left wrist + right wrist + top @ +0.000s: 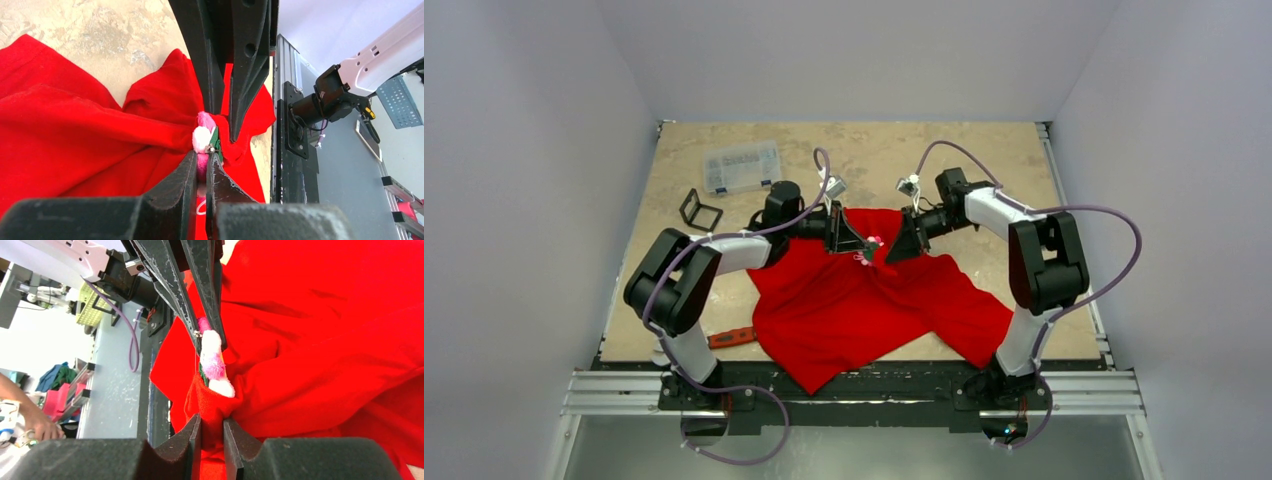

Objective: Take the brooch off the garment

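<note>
My left claw (202, 159) is clamped on the brooch (202, 138), which from above lies at its 3 o'clock. At the brooch's 3 o'clock, my right claw (211, 426) is still part open around a garment (325, 340) fold. I judge the 2 must part sideways.

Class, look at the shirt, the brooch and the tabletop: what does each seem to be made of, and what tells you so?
The shirt: soft matte cloth; it folds and creases. The brooch: fuzzy pink and white petals, probably felt or plush. The tabletop: hard, mottled beige, stone-like, maybe laminate.
</note>
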Controlling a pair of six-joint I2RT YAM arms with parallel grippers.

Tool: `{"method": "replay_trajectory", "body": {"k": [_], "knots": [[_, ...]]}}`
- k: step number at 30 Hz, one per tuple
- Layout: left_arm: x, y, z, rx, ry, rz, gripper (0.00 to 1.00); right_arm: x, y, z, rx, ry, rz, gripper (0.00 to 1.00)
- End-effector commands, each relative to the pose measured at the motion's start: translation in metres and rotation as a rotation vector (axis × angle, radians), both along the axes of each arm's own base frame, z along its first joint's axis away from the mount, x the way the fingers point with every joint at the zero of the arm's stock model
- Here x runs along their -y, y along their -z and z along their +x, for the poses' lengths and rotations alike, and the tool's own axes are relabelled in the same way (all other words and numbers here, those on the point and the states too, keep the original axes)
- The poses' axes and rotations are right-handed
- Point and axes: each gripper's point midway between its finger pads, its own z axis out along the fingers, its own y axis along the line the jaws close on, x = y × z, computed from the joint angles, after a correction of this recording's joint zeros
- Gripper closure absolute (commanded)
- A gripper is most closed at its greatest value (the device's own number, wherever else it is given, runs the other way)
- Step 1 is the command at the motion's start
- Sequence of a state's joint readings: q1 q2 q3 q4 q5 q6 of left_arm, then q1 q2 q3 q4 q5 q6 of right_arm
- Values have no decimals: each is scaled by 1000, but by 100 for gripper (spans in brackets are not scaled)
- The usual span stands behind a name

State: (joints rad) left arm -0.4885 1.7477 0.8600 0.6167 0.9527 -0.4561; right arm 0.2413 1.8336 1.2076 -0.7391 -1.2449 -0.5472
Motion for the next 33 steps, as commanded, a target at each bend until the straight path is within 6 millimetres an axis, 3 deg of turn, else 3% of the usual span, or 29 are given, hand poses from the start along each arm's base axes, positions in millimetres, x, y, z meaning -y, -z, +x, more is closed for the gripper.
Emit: {"method": "replay_trajectory", "body": {"k": [1,5,8,13,16,18,20,22,26,33], "knots": [[-10,-34,22,170,-63,-28,100,-6,-6,-24,-76,-60,46,77],[-13,-37,23,186,-63,-25,100,-5,-8,-41,-94,-130,70,67],[-13,-38,19,198,-39,-28,100,-2,-17,-46,-105,-165,102,52],[-12,-38,13,228,7,-26,100,16,-34,-6,-9,-86,83,47],[-12,-35,9,243,32,-17,100,25,-41,29,108,5,21,43],[-12,-35,8,253,41,-13,100,28,-43,59,201,149,-113,40],[-11,-36,8,260,50,-12,100,27,-58,78,320,266,-114,36],[-10,-37,5,271,64,-12,100,21,-70,73,346,257,-45,33],[-6,-39,-6,315,125,-4,100,11,-67,48,373,90,23,34],[-1,-39,-15,343,170,-1,100,-16,-62,29,391,-20,61,38]]}}
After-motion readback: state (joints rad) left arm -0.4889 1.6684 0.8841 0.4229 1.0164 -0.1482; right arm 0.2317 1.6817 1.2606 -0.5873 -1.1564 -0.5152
